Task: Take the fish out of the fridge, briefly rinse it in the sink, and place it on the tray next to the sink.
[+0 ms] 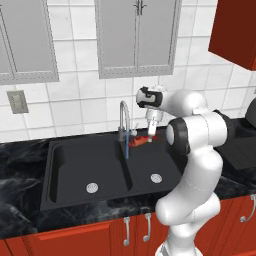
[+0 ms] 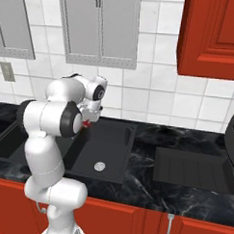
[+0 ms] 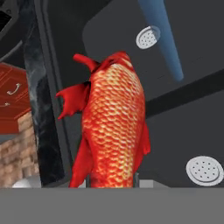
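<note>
Hand view: the fish (image 3: pixel 113 127), scaled and red-orange, rises from between the fingertips, gripper (image 1: pixel 150 134) clamped on it; two drains and a blue water stream (image 3: pixel 162 35) lie beyond. Left base view: fish held over the sink (image 1: pixel 70 165) right basin, just beside the tap (image 1: pixel 123 120). Right base view: the arm masks most of the fish; the tray (image 2: pixel 193 171) lies on the counter, well apart.

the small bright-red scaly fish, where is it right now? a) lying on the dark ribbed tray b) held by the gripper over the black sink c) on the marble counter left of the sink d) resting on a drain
b: the small bright-red scaly fish hangs in the gripper above the black double-basin sink, beside the stream from the curved chrome tap.
</note>
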